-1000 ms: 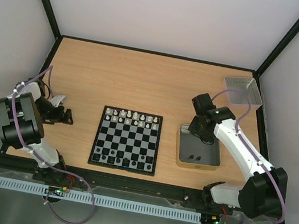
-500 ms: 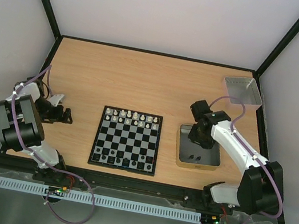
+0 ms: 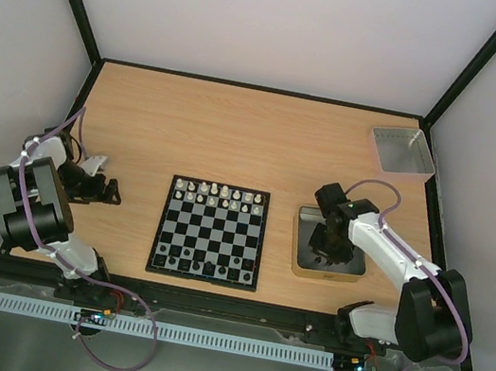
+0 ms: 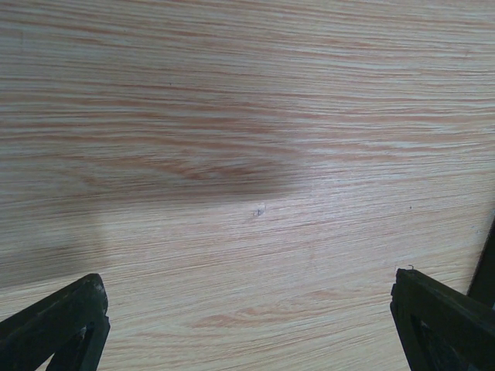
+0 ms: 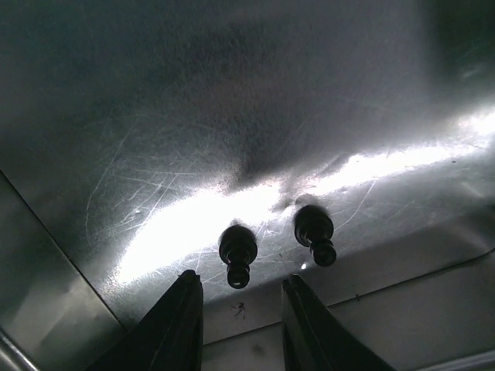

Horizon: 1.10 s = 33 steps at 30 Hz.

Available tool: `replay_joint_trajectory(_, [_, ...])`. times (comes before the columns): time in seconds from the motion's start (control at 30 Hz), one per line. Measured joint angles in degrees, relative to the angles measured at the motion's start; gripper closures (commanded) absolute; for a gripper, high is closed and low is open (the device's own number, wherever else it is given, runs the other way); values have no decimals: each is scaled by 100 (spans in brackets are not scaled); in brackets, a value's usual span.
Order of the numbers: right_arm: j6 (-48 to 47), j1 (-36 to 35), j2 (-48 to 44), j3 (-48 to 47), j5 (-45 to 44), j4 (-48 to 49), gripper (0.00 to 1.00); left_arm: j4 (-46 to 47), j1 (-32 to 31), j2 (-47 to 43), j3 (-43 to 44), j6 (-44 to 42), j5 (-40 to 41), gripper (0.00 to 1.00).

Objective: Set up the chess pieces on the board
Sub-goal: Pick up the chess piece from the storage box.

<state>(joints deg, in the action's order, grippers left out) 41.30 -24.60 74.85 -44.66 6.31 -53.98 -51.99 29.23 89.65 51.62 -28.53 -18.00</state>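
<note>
The board (image 3: 211,233) lies mid-table. White chess pieces (image 3: 217,195) fill its two far rows, and black ones (image 3: 197,262) nearly fill the two near rows. Two black pawns stand in the metal tin (image 3: 326,272). In the right wrist view they are the left pawn (image 5: 237,252) and the right pawn (image 5: 315,233). My right gripper (image 5: 241,309) is low inside the tin, open a little, with the left pawn just beyond the gap between its fingertips (image 5: 186,309) and untouched. My left gripper (image 3: 109,190) hovers wide open over bare wood left of the board.
A grey square tray (image 3: 403,150) sits at the far right corner. The tin's low walls (image 5: 371,301) surround my right gripper closely. Black frame posts border the table's sides.
My right arm has swung nearer and down into the tin, over the two pawns, and its jaws have narrowed slightly. The left arm has barely moved.
</note>
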Motion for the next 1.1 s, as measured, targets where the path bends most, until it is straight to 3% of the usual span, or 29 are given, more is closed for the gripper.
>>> replay_joint_trajectory(0.37, [-20, 0, 76, 291, 146, 278, 74, 0, 4, 0, 0, 0, 0, 1])
replay_joint_trajectory(0.67, [-17, 50, 221, 319, 120, 450, 86, 0, 44, 0, 0, -4, -2, 1])
replay_joint_trajectory(0.9, [-44, 63, 417, 315, 107, 511, 87, -2, 70, 0, 0, -35, -4, 1])
replay_joint_trajectory(1.1, [-87, 63, 479, 310, 109, 551, 98, -2, 70, 2, 0, -42, -4, 1])
